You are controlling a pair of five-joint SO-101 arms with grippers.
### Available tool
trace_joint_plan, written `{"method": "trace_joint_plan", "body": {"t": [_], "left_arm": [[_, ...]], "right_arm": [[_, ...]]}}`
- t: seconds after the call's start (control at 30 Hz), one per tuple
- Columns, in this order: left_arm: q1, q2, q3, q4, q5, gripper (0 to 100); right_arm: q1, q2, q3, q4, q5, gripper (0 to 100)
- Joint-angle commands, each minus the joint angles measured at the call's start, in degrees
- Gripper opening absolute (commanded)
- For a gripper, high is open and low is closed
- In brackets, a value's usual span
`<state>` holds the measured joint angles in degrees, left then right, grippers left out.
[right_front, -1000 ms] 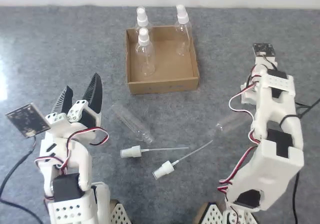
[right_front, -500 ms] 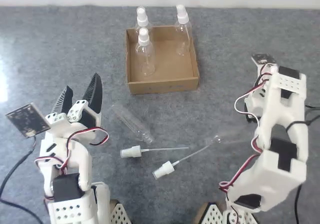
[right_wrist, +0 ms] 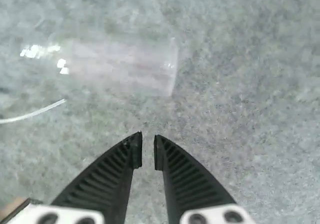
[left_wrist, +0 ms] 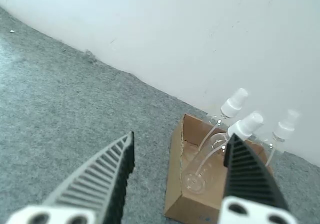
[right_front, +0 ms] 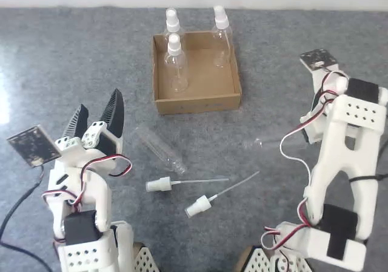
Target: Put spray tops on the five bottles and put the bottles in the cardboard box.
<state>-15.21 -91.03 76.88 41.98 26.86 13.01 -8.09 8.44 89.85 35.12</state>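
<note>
The right arm has drawn back from the brown cardboard box [right_front: 197, 104]. Its right gripper [right_wrist: 147, 136] is clenched on nothing. The capless clear plastic bottle [right_front: 270, 142] has rolled, lying ungrasped near the box's right side. It probably needs regrasping. The left gripper [right_front: 99, 100] stays spread.

Left arm [right_front: 82, 202], right arm [right_front: 348, 142]: white shells, black servo blocks, red-white-black cables. Left gripper [left_wrist: 181, 136], right gripper [right_wrist: 147, 135]: 2 black ribbed pointed fingers each.

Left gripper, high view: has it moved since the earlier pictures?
No. The left gripper sits at the same spot relative to the cardboard box.
</note>
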Motion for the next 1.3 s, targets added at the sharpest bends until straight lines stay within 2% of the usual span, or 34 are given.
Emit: {"method": "trace_joint_plan", "body": {"t": [0.0,0.07,0.23,0.37,0.43,0.6,0.7,0.83,1.0,1.17,1.27], "left_arm": [[0.26,-1.05,-3.12,-1.67,-0.53,27],[0.26,-1.05,-3.12,-1.67,-0.53,27],[0.26,-1.05,-3.12,-1.67,-0.53,27],[0.26,-1.05,-3.12,-1.67,-0.53,27],[0.26,-1.05,-3.12,-1.67,-0.53,27],[0.26,-1.05,-3.12,-1.67,-0.53,27],[0.26,-1.05,-3.12,-1.67,-0.53,27],[0.26,-1.05,-3.12,-1.67,-0.53,27],[0.26,-1.05,-3.12,-1.67,-0.53,27],[0.26,-1.05,-3.12,-1.67,-0.53,27],[0.26,-1.05,-3.12,-1.67,-0.53,27]], "right_arm": [[-2.59,-4.44,-2.81,1.80,1.14,0.8],[-4.00,-4.53,-2.81,1.80,3.25,0.7],[-7.87,-4.44,-2.81,1.80,13.89,0.9],[-11.30,-4.00,-2.81,1.71,14.86,1.7],[-13.14,-4.00,-2.81,1.80,14.86,6.1],[-17.01,-3.91,-2.81,1.80,15.30,24.9],[-19.21,-3.91,-0.70,1.80,20.48,32.1],[-22.46,-3.91,5.19,0.31,26.90,32.5],[-23.43,-3.91,10.11,-5.32,28.13,32.5],[-23.43,-3.91,13.98,-7.52,34.64,32.5],[-23.43,-3.82,14.42,-7.52,35.96,32.5]]}}
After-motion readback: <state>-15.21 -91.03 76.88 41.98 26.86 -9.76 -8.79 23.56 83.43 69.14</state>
